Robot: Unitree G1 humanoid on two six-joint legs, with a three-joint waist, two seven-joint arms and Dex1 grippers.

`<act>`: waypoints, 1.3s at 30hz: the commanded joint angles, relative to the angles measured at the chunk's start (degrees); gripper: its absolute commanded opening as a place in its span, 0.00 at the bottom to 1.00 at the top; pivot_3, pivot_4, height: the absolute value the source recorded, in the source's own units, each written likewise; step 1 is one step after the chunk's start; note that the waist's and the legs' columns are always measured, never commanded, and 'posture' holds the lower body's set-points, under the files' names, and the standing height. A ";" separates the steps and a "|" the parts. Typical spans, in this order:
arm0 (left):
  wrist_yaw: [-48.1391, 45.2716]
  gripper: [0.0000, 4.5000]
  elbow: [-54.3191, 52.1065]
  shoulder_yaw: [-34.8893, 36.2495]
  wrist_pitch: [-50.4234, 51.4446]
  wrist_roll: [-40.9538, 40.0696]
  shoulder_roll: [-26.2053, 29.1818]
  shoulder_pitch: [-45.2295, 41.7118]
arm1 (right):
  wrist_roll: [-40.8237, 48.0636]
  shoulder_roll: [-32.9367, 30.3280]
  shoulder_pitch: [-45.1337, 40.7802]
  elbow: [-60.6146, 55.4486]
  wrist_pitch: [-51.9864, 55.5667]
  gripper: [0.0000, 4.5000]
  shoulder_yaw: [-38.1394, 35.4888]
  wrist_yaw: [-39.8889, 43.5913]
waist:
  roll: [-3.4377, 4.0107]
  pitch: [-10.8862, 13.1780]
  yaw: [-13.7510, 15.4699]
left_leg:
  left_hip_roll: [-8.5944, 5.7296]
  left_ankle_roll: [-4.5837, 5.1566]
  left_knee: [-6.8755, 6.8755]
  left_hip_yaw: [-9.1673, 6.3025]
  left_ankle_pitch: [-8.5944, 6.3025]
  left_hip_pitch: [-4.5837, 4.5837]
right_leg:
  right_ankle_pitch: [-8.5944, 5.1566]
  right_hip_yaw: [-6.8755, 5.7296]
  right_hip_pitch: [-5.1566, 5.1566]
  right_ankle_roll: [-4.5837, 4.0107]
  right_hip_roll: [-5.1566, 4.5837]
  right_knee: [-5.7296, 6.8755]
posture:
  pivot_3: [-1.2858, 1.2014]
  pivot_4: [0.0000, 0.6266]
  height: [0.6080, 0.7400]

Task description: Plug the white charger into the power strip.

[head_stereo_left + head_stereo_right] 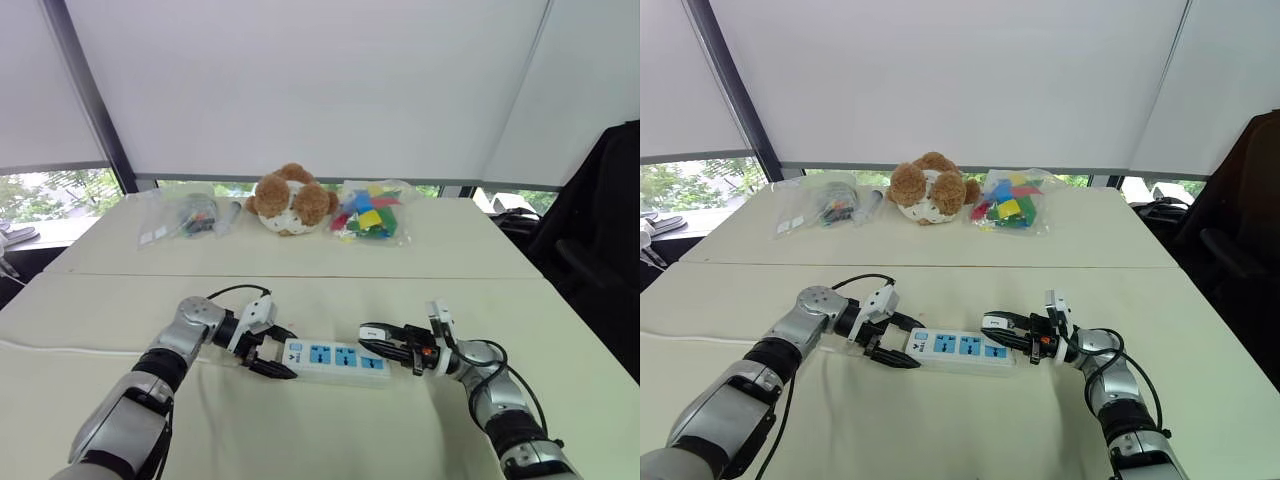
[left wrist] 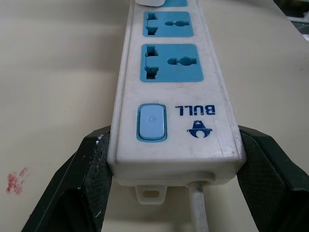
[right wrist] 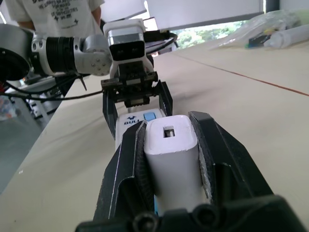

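Note:
The power strip (image 1: 336, 362) lies flat on the cream table, a long white bar with blue socket panels and a blue switch (image 2: 152, 122) at its left end. My left gripper (image 1: 270, 352) is shut on that switch end, one black finger on each long side (image 2: 91, 179). The white charger (image 3: 172, 159) is clamped between the fingers of my right gripper (image 1: 378, 343), which points left and sits over the strip's right end, at the last socket. The charger's prongs are hidden. The strip's white cord (image 2: 198, 208) leaves beside my left gripper.
At the table's far side sit a brown and white plush toy (image 1: 291, 199), a clear bag of colourful blocks (image 1: 368, 213) and a clear bag of dark items (image 1: 188, 216). A black chair (image 1: 600, 240) stands at the right. A person in a white shirt (image 3: 53, 12) stands beyond my left arm.

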 commanded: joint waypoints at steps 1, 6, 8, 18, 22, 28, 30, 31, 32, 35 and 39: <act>-4.47 0.66 -6.17 -1.03 0.06 1.00 2.80 1.85 | -11.57 -3.39 3.60 16.05 -1.63 0.18 4.34 -2.49 | -0.25 -0.16 -0.56 | 0.02 0.00 -0.09 0.00 0.00 0.16 | -0.03 0.00 0.13 -0.04 -0.01 0.00 | 0.52 0.24 0.99; -4.55 0.66 -5.09 -1.41 -2.68 1.55 3.79 1.36 | -13.55 -4.14 3.41 21.64 -7.23 0.18 7.35 -3.15 | -0.99 -0.74 -0.94 | 0.03 -0.01 -0.75 0.01 -0.01 1.13 | -0.33 -0.03 0.72 -0.54 -0.03 -0.08 | 0.52 0.24 0.99; -4.55 0.66 -4.36 -1.19 -3.35 2.04 3.67 1.01 | -12.99 -4.01 3.84 22.75 -7.51 0.18 7.44 -3.23 | -1.01 -0.75 -0.97 | 0.03 -0.02 -0.85 0.02 -0.01 1.46 | -0.42 -0.03 1.03 -0.61 -0.05 -0.11 | 0.52 0.24 0.99; -4.42 0.66 -1.78 0.62 -4.81 4.15 1.09 0.67 | -6.30 -1.87 2.21 16.23 -1.76 0.18 3.37 -2.36 | -1.00 -0.83 -0.87 | 0.07 -0.02 -0.94 -0.02 -0.04 1.74 | -0.64 -0.07 1.32 -0.79 -0.24 -0.16 | 0.52 0.24 0.99; -4.16 0.66 -0.38 1.50 -5.60 4.81 -0.32 -0.05 | -3.67 -2.24 3.42 8.19 2.79 0.18 1.70 -1.70 | -0.82 -0.71 -0.66 | 0.07 -0.03 -0.94 -0.05 -0.04 1.59 | -0.65 -0.07 1.21 -0.83 -0.52 -0.17 | 0.52 0.24 0.99; -4.00 0.66 0.86 2.52 -5.81 5.82 -2.07 -0.64 | -4.52 -3.20 7.36 0.04 4.28 0.18 0.93 -1.10 | -0.25 -0.61 0.18 | -0.16 -0.03 -0.95 0.02 -0.03 0.56 | -0.64 -0.14 0.19 -0.81 -0.64 -0.16 | 0.52 0.24 0.99; -3.91 0.66 1.82 2.68 -6.64 6.19 -2.74 -0.89 | -4.92 -3.39 8.14 -0.74 4.30 0.18 0.89 -1.44 | -0.26 -0.61 0.78 | -0.17 -0.02 -0.95 0.05 -0.03 0.56 | -0.64 -0.15 0.20 -0.80 -0.58 -0.17 | 0.52 0.24 0.99; -3.89 0.66 2.32 2.76 -7.07 6.31 -3.07 -1.03 | -5.15 -3.51 8.47 -1.12 4.22 0.18 0.99 -1.66 | -0.26 -0.60 0.90 | -0.16 -0.02 -0.96 0.04 -0.03 0.55 | -0.65 -0.16 0.21 -0.79 -0.50 -0.20 | 0.52 0.24 0.99; -3.89 0.66 2.58 2.86 -7.23 6.43 -3.28 -1.10 | -5.27 -3.59 8.71 -1.47 4.27 0.18 1.06 -1.93 | -0.25 -0.59 0.96 | -0.16 -0.01 -0.96 0.03 -0.03 0.54 | -0.66 -0.16 0.21 -0.79 -0.47 -0.21 | 0.52 0.24 0.99; -3.91 0.66 3.28 3.20 -7.65 6.85 -3.88 -1.32 | -5.02 -3.85 8.96 -2.80 4.43 0.50 0.56 -2.73 | -0.13 -0.38 1.35 | -0.15 -0.01 -0.95 0.00 -0.04 0.51 | -0.68 -0.17 0.22 -0.82 -0.40 -0.21 | 0.52 0.24 0.99; -3.97 0.66 4.11 4.00 -8.10 7.45 -4.41 -1.52 | -3.75 -4.59 9.52 -7.30 4.75 0.83 -1.44 -3.72 | 0.13 -0.20 0.85 | -0.16 -0.01 -0.80 0.04 -0.03 0.11 | -0.66 -0.11 -0.09 -0.79 -0.34 -0.20 | 0.52 0.24 0.99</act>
